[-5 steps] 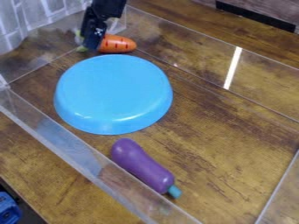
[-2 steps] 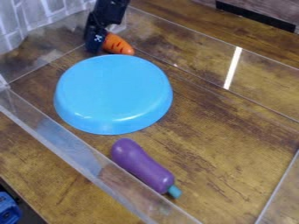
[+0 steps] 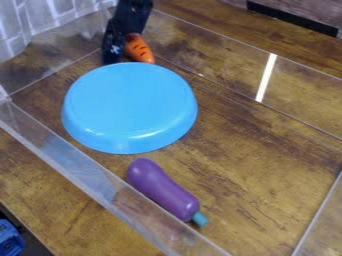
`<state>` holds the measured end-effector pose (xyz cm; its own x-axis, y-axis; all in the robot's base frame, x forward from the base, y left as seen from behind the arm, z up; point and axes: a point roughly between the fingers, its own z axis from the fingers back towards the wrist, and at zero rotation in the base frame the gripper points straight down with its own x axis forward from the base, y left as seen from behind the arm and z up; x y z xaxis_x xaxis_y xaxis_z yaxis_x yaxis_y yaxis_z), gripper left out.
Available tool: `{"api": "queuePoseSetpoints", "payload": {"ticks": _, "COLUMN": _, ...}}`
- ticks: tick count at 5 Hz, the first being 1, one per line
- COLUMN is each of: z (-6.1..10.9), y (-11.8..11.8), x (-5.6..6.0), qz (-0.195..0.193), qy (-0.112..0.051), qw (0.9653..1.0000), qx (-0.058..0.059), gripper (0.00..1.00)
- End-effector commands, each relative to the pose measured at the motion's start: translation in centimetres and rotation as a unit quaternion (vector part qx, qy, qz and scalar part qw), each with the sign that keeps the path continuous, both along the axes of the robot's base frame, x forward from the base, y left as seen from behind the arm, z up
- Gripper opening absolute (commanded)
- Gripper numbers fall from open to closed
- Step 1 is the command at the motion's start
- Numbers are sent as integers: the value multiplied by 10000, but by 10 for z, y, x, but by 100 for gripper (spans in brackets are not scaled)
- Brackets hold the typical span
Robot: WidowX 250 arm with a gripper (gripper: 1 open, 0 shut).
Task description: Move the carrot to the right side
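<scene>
Tool [image 3: 124,46] clamped on the carrot [image 3: 139,47] at the far left of the worktop [image 3: 254,130], just behind the blue plate [image 3: 130,107]; grasp seemingly done, whole carry rightward left.

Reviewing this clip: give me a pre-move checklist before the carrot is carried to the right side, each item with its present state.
1. Pincer at the carrot: ok.
2. Grip closed on the carrot: cannot tell, view too small.
3. Carrot lifted off the wooden surface: cannot tell.
4. Blue plate apart from the carrot: ok.
5. Purple eggplant away from the path rightward: ok, it lies near the front wall.
</scene>
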<state>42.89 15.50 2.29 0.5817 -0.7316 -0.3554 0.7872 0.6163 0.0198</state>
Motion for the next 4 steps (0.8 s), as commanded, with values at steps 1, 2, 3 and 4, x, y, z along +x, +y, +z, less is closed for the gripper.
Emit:
{"api": "queuePoseSetpoints", "payload": {"ticks": 1, "z": 4, "y": 4, "x": 10, "qz": 89, "qy": -108, "qw": 9999, "qx": 10, "gripper": 0}}
{"api": "queuePoseSetpoints", "payload": {"ticks": 2, "z": 1, "y": 9, "x": 15, "qz": 249, "qy": -118, "qw": 9996, "qx": -7, "gripper": 0}}
{"api": "queuePoseSetpoints", "payload": {"ticks": 3, "z": -2, "y": 11, "x": 13, "qz": 321, "qy": -128, "qw": 9994, "qx": -27, "gripper": 0}}
{"api": "queuePoseSetpoints", "payload": {"ticks": 4, "z": -3, "y": 9, "x": 11, "qz": 372, "qy": -140, "qw": 9992, "qx": -27, "gripper": 0}}
